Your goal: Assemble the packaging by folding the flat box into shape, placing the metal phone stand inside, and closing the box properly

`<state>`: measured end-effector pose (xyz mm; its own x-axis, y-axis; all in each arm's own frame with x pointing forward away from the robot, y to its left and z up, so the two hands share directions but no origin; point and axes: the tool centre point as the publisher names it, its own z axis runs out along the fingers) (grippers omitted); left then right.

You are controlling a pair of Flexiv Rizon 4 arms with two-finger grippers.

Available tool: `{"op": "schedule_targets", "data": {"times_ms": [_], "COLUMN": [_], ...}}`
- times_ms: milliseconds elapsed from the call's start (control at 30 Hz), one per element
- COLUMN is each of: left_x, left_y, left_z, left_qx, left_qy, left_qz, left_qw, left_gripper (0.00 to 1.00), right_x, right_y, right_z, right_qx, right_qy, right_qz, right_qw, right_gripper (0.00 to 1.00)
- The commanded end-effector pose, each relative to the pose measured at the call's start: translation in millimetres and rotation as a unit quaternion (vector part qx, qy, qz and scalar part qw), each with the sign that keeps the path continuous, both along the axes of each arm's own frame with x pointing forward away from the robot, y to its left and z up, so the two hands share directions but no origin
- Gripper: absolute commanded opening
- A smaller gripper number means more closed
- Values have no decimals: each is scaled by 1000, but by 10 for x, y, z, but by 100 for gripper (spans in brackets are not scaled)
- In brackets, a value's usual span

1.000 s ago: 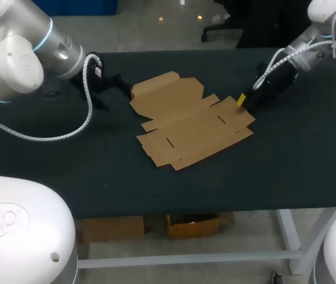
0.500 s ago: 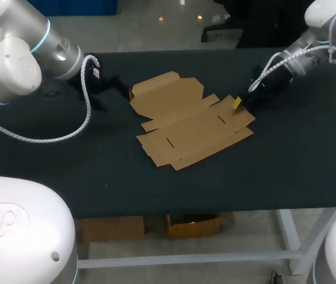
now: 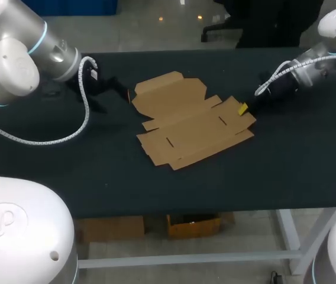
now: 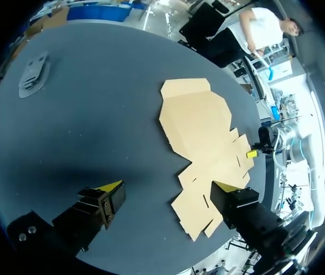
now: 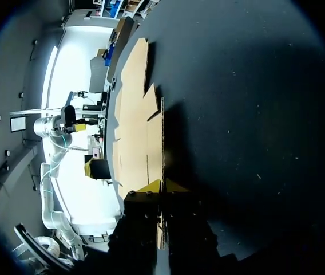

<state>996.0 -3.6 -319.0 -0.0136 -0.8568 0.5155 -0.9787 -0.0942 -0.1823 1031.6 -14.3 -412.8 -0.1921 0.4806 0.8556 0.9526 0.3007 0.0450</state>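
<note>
Flat box [image 3: 191, 121] lay unfolded mid-frame on the worktop [image 3: 286, 165]; right claw [image 3: 242, 109] pinched its right-hand edge, tips pressed close; left claw [image 4: 167, 187] hung spread, empty; metal phone stand [image 4: 34, 74] waited upper left; folding, loading, closing all remained.
</note>
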Motion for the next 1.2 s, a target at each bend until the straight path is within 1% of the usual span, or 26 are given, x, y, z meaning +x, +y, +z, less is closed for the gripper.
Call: {"op": "schedule_targets", "data": {"times_ms": [33, 267, 600, 900, 1067, 1200], "left_x": [-11, -16, -18, -14, -7, -3], "left_y": [23, 48, 75, 89, 92, 94], "left_z": [2, -13, -27, -31, -35, -37], "left_qx": [0, -1, -2, -1, -2, -1], "left_qy": [0, 2, 3, 3, 3, 4], "left_qz": [0, 1, 1, 1, 0, -1], "left_qw": [1000, 1000, 1000, 1000, 1000, 1000], "left_gripper": [100, 100, 100, 100, 100, 100], "right_x": [-146, -246, -328, -442, -522, -584], "right_y": [25, 50, 64, 43, 28, 36], "right_z": [51, 137, 136, 161, 130, 107], "right_qx": [0, 1, 11, 9, 34, 42], "right_qy": [-20, -36, -37, -41, -37, -36], "right_qz": [-26, -49, -75, -118, -136, -151], "right_qw": [999, 998, 996, 992, 989, 987], "right_gripper": [0, 0, 0, 0, 0, 0]}}
